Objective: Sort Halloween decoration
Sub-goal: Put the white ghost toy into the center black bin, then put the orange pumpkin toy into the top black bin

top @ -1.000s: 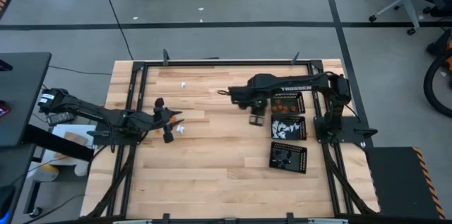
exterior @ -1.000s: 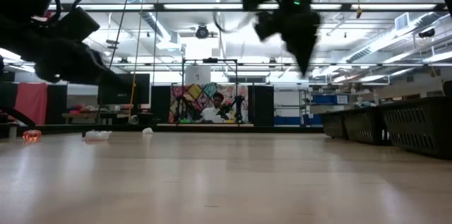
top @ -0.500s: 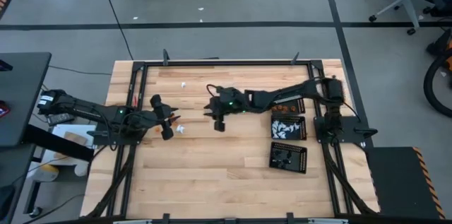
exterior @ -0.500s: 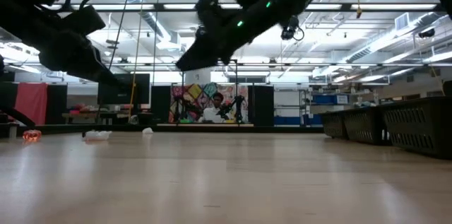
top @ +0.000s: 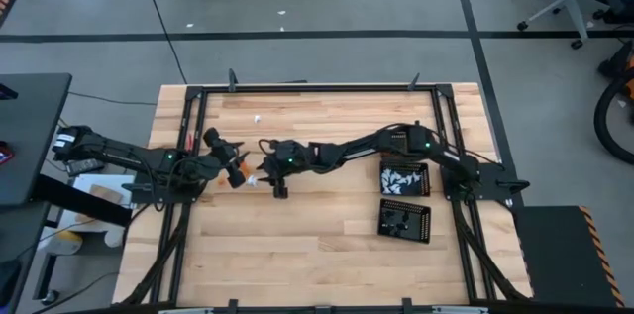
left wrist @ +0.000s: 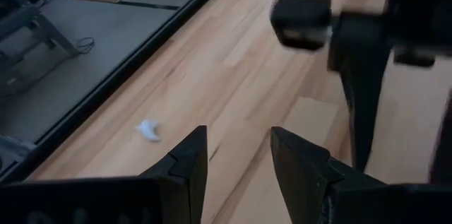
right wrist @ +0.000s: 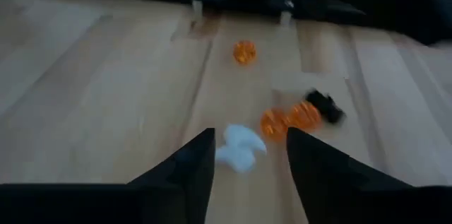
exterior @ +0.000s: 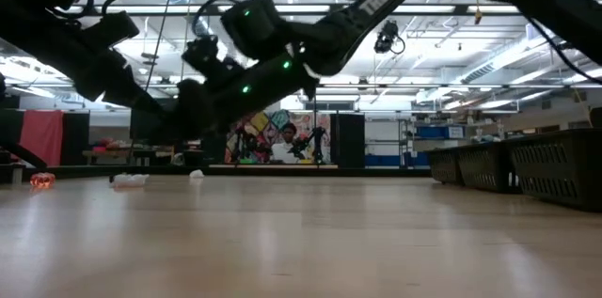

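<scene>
On the table's left-middle, your Halloween decoration [right wrist: 240,146] pieces lie loose: white, orange, black. Right gripper [right wrist: 244,155] hovers over the white piece, fingers apart. Left gripper [left wrist: 239,155] sits just left, fingers apart, holding nothing.

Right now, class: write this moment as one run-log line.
right gripper: open, over white piece | left gripper: open, empty | orange pieces, black piece: loose on table
</scene>
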`<state>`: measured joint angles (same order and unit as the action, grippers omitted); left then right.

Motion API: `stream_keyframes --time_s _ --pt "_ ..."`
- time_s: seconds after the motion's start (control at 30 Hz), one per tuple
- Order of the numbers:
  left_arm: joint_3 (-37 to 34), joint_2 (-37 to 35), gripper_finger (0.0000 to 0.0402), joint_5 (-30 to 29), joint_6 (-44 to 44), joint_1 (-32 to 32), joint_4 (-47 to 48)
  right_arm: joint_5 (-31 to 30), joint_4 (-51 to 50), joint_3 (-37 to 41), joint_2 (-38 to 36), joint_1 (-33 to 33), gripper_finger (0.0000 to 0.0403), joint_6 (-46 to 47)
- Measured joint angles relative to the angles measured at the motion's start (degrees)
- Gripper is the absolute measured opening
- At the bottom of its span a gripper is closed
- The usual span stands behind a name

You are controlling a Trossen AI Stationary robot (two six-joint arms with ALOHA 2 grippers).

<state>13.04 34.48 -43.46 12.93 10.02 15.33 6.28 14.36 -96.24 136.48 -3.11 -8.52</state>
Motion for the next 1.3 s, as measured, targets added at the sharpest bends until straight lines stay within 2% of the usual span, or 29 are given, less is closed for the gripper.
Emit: stream_keyframes --time_s 0.1,0.27,0.47,0.6,0.93,1.3 --pt "0.0 -0.02 0.0142 -0.65 0.05 0.0 0.07 2.29 1.01 -2.99 3.18 -0.13 0.0199 0.03" --pt "-0.02 0.0 0.0142 -1.82 1.21 0.0 0.13 2.61 4.52 -5.99 7.85 -0.11 0.024 0.93" --pt "-0.04 0.0 0.0142 -2.35 2.85 0.0 1.74 -0.33 6.93 -7.87 12.22 -0.02 0.0252 0.45" --pt "-0.04 0.0 0.0142 -2.36 3.06 0.0 2.63 -0.52 5.25 -7.94 12.33 -0.05 0.023 0.59" --pt "-0.04 0.0 0.0142 -2.36 3.52 0.0 2.61 2.21 -2.76 -7.88 9.84 -0.79 0.013 -1.49" --pt "-0.04 0.0 0.0142 -2.3 3.43 0.0 2.5 1.3 -9.47 -7.61 6.91 -1.14 0.0105 -4.32"
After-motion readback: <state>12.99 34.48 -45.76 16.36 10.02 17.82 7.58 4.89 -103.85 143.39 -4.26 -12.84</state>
